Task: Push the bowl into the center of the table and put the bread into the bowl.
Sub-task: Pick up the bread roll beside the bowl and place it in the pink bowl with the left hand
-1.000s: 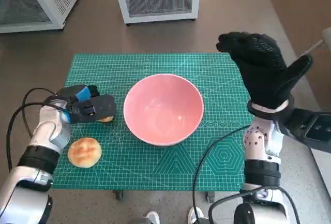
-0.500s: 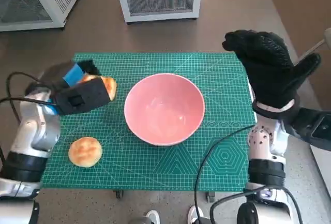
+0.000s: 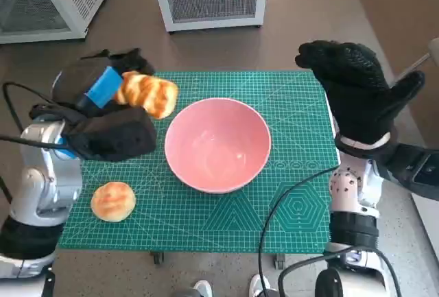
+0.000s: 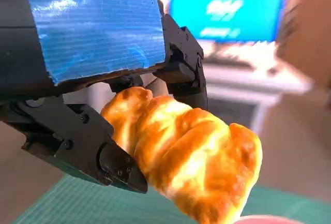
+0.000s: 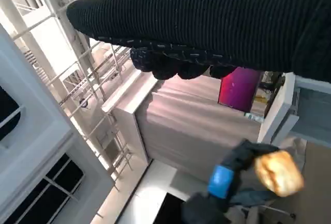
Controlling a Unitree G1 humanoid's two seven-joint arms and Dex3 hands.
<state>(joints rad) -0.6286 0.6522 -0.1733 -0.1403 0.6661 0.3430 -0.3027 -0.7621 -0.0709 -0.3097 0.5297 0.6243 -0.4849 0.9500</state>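
Left hand (image 3: 103, 115): grips braided bread roll (image 3: 147, 93), raised just beside pink bowl (image 3: 217, 143).
Right hand (image 3: 357, 91): fingers spread, holding nothing, beyond the bowl.
Done: bowl appears centred.
Left: release roll into bowl.

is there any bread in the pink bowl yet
No, the pink bowl is empty: one bread is held up by the left robot hand, and the round bun lies on the mat.
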